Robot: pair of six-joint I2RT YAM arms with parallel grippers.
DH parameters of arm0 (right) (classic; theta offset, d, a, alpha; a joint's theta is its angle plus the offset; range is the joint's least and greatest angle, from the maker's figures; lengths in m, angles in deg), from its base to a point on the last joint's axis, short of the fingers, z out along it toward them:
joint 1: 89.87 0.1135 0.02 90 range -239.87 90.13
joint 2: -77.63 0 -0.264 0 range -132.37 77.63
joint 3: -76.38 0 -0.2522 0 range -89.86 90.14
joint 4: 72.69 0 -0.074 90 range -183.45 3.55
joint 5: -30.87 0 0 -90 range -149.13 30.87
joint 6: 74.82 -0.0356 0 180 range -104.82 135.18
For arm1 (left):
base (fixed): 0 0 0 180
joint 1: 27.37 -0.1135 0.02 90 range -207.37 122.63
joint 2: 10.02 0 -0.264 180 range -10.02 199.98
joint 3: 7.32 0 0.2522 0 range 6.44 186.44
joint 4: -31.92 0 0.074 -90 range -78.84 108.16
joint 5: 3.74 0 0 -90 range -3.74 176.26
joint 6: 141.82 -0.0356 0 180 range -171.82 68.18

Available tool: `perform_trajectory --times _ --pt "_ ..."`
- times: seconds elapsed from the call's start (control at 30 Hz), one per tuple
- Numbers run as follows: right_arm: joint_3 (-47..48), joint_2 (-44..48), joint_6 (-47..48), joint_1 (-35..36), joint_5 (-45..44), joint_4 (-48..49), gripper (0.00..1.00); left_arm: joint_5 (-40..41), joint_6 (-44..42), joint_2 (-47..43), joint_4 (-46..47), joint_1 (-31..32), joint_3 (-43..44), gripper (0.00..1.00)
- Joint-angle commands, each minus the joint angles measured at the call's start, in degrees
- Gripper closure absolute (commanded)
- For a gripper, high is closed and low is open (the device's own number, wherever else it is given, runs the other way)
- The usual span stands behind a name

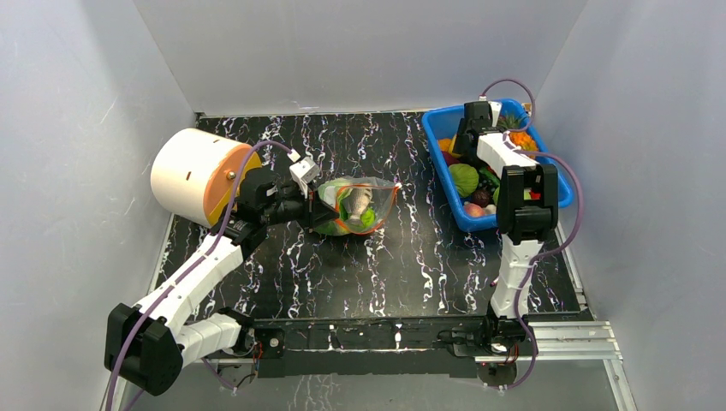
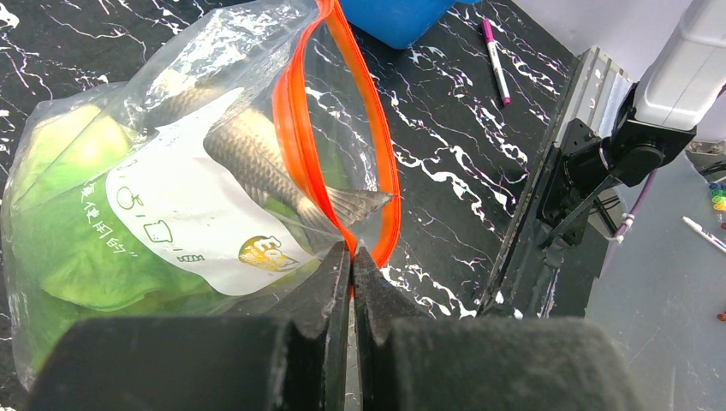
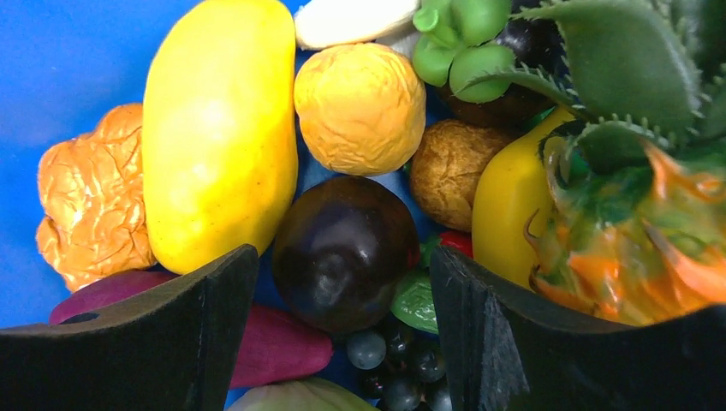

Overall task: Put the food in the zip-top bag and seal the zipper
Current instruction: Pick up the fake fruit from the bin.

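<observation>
The clear zip-top bag (image 1: 355, 205) lies on the black marbled table, its mouth open towards the right. Its red zipper (image 2: 295, 128) forms an open loop. Inside are a green cabbage-like leaf (image 2: 77, 240) and a grey toy fish (image 2: 248, 158). My left gripper (image 2: 351, 250) is shut on the zipper strip at the near corner of the mouth; it also shows in the top view (image 1: 318, 199). My right gripper (image 3: 342, 261) is open, low over the food in the blue bin (image 1: 437, 120), its jaws either side of a dark purple round fruit (image 3: 342, 223). A long yellow piece (image 3: 218, 128) and a pale whitish piece (image 3: 351, 19) lie nearby.
A big white-and-orange cylinder (image 1: 195, 175) lies at the left, close behind my left arm. The bin also holds a pineapple (image 3: 633, 197), a bunch of dark grapes (image 3: 402, 364) and several other toy fruits. A pink marker (image 2: 495, 60) lies on the table. Grey walls enclose the table.
</observation>
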Motion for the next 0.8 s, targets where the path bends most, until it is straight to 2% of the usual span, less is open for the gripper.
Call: perform_trajectory --times 0.0,0.07,0.3,0.77 --pt "2.33 -1.39 -0.52 -0.83 -0.24 2.9 0.3 -1.55 -0.61 -1.87 1.4 0.21 -0.25 1.0" --pt "2.43 -1.83 -0.59 -1.05 -0.21 3.1 0.32 -1.58 -0.54 -1.84 1.43 0.25 -0.3 1.0" --pt "2.92 -1.17 0.27 -1.25 0.77 3.21 0.51 -1.23 -0.78 -2.05 1.2 0.2 -0.21 1.0" --pt "-2.83 9.7 -0.25 -1.12 5.95 1.69 0.6 -0.55 -0.21 -2.24 1.98 0.21 -0.78 1.0"
